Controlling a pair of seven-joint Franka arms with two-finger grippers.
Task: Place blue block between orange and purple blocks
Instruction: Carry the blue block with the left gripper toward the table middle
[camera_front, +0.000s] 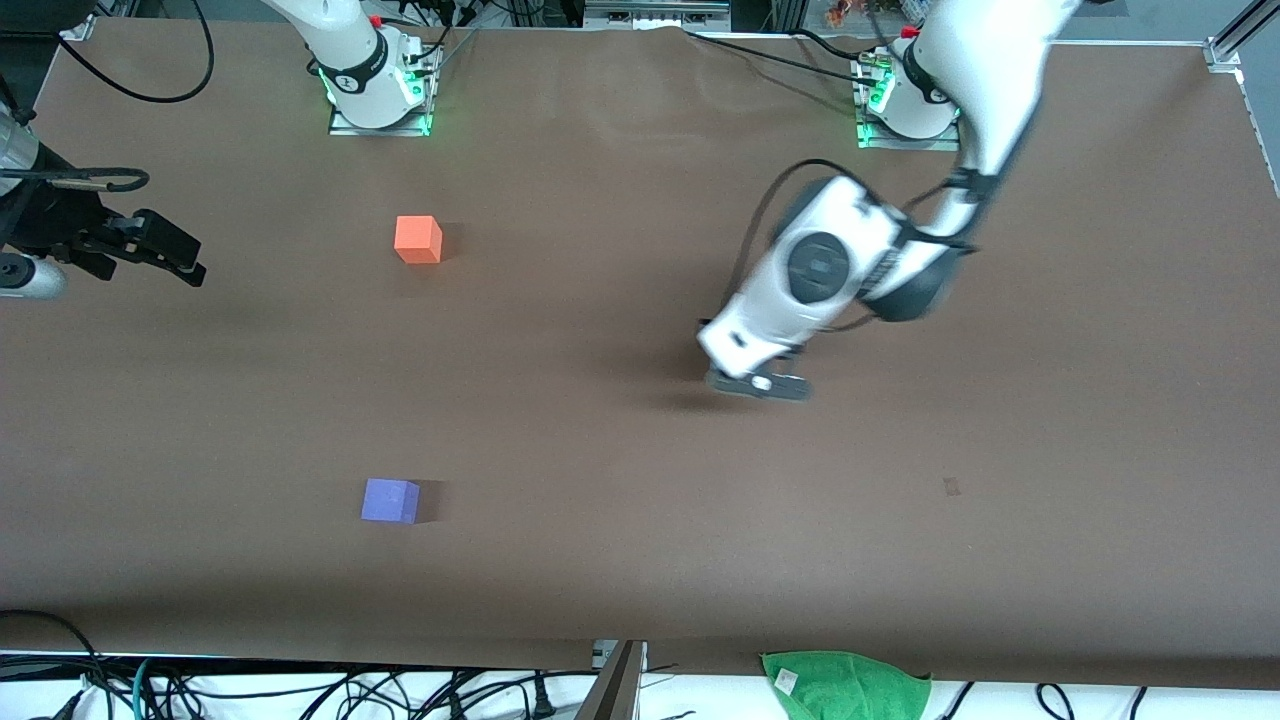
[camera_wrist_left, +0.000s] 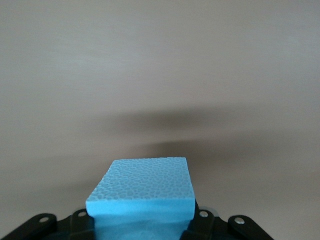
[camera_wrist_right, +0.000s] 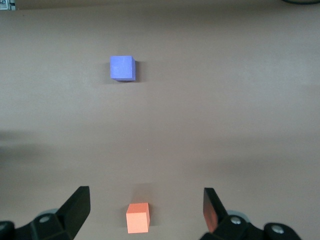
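The blue block (camera_wrist_left: 145, 182) is at the bottom middle of the left wrist view, held between the jaws of my left gripper (camera_wrist_left: 142, 226). In the front view my left gripper (camera_front: 758, 384) hangs low over the middle of the table, and the hand hides the block. The orange block (camera_front: 418, 240) sits toward the right arm's end. The purple block (camera_front: 390, 501) lies nearer the front camera, in line with it. My right gripper (camera_front: 165, 250) is open and empty, raised over the right arm's end of the table. Its wrist view shows the orange block (camera_wrist_right: 138, 218) and the purple block (camera_wrist_right: 122, 68).
A green cloth (camera_front: 845, 685) lies past the table's front edge, among cables. A small dark mark (camera_front: 951, 487) is on the brown table top toward the left arm's end.
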